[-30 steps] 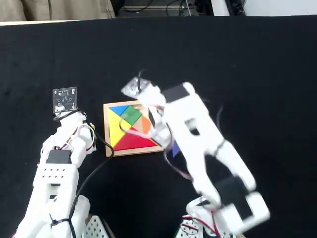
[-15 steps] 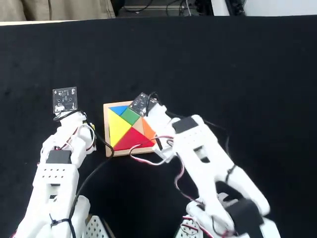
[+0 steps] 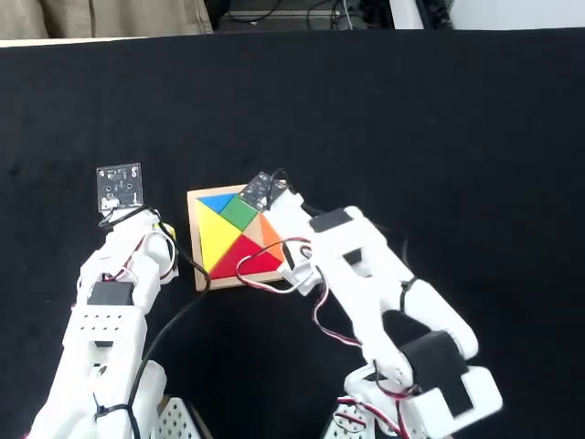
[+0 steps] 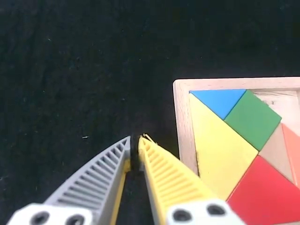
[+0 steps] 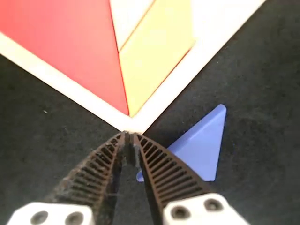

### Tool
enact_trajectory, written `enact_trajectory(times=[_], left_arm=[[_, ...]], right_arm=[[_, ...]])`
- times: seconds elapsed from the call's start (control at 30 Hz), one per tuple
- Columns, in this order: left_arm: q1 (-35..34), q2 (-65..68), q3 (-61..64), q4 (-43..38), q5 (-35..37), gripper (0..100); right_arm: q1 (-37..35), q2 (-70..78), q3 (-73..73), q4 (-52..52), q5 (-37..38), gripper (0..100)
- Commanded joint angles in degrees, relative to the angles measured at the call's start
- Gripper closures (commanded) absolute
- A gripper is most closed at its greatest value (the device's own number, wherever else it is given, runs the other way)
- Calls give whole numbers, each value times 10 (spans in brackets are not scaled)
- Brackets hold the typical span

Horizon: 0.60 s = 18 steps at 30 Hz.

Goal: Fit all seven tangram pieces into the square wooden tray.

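Pressing its grey and yellow fingers together on nothing, the left pincer [image 4: 136, 140] sits over the black table [image 3: 439, 137], its tips just beside the outer rim of the square wooden tray [image 4: 180, 117]. Off to the side of its yellow finger, inside the tray, lie a blue triangle [image 4: 218, 99], a green square [image 4: 253, 119], a large yellow triangle [image 4: 220, 150] and a large red triangle [image 4: 265, 187]. A patch of bare wood [image 4: 276, 152] shows between green and red. The right pincer [image 5: 129, 140] is likewise closed and empty. Its tips are at a corner of the tray, just short of where the red triangle and an orange piece [image 5: 154, 51] meet. A periwinkle triangle [image 5: 197, 154] lies flat on the table outside the tray, just beside one of that pincer's fingers.
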Motion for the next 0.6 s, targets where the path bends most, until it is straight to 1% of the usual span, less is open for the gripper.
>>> enact_trajectory(times=[0.0, 0.17, 0.33, 0.57], left_arm=[[7, -11, -7, -9, 0, 955], [7, -11, -7, -9, 0, 955], [7, -11, -7, -10, 0, 954], [7, -11, -6, -11, 0, 953]], right_arm=[[18, -26, 5, -18, -3, 988], [21, -32, 5, -17, -5, 987], [27, -40, -3, 33, -2, 988], [32, -38, 6, 32, -1, 988]])
